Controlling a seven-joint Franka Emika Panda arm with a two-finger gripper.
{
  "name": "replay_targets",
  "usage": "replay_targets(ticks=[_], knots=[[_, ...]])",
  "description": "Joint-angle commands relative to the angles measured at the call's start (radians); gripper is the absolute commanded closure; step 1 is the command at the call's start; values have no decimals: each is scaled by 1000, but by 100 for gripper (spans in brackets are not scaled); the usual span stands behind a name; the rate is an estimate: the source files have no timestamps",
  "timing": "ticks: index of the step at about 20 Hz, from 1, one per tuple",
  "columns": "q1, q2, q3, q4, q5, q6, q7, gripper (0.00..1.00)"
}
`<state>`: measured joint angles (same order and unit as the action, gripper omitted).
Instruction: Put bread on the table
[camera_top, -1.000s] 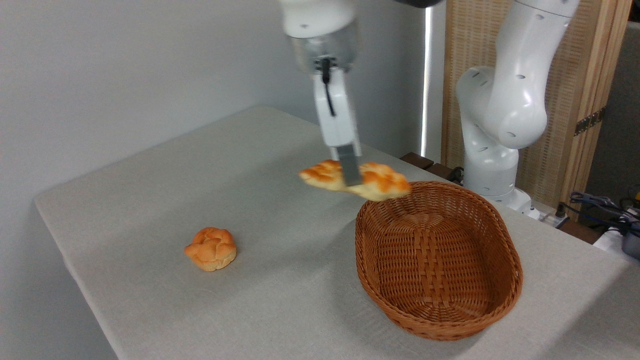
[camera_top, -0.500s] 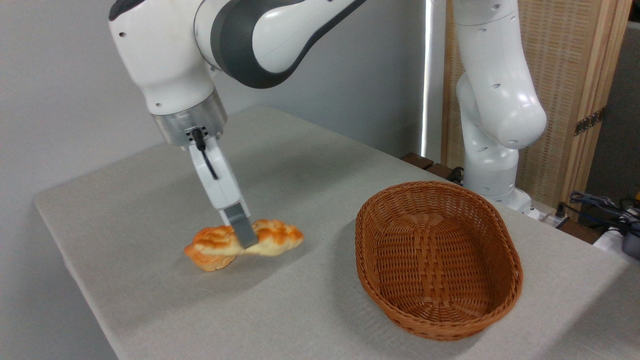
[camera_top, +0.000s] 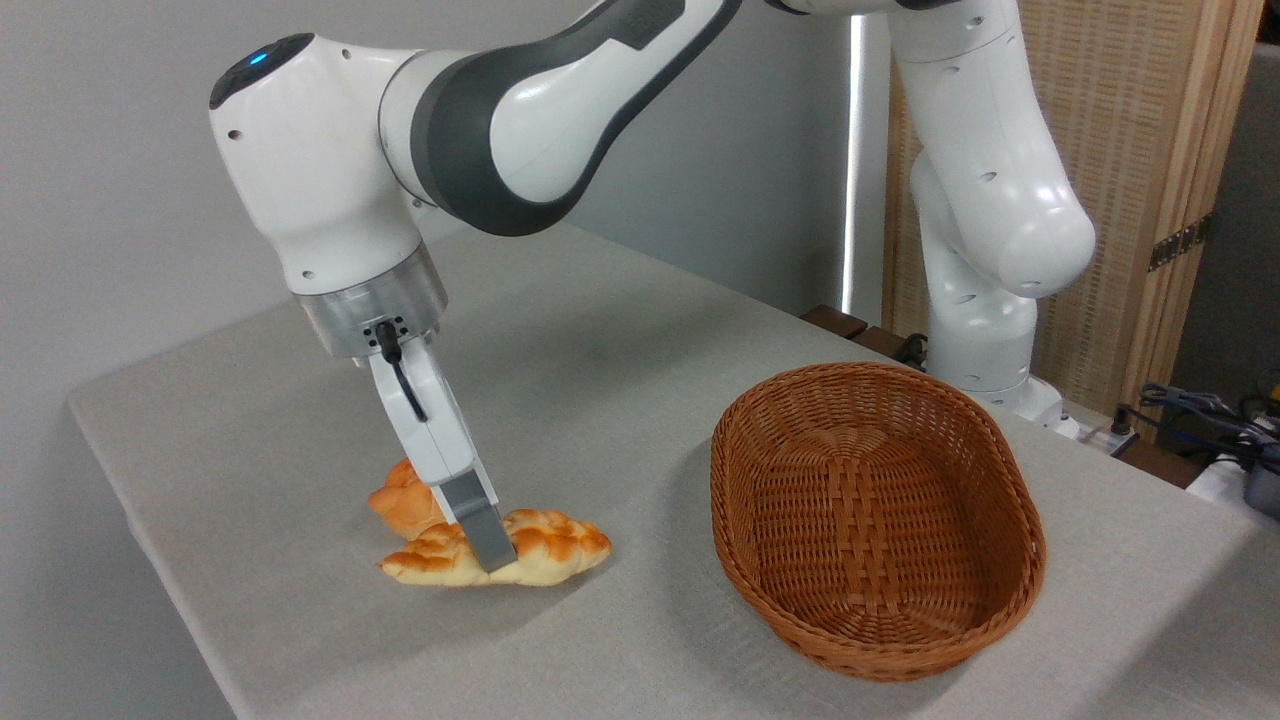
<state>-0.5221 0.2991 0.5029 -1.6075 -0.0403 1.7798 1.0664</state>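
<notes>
Bread above table, bun behind, basket right.

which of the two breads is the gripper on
The long braided bread, held in front: the gripper clamps its middle. The small round bun sits free behind it.

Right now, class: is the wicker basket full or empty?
Empty. Inside the basket only bare woven floor and walls show; the bread hangs outside it above the table, with the tool on it.
</notes>
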Motion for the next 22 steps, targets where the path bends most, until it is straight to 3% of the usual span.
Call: replay_targets(ticks=[1,10,14,16,18,19,20,22], knots=[[13,-6,2,17,8,1,-10,0],[24,-18,9,43,-6,0,-28,0],[31,-58,8,77,-18,-7,-144,0],[120,-131,-50,74,-77,-8,-168,0],[311,-193,-214,72,-139,-19,-177,0],[383,-221,-289,70,-141,-39,-183,0],[431,-235,-341,73,-138,-68,-198,0],[452,-267,-382,74,-135,-124,-293,0]])
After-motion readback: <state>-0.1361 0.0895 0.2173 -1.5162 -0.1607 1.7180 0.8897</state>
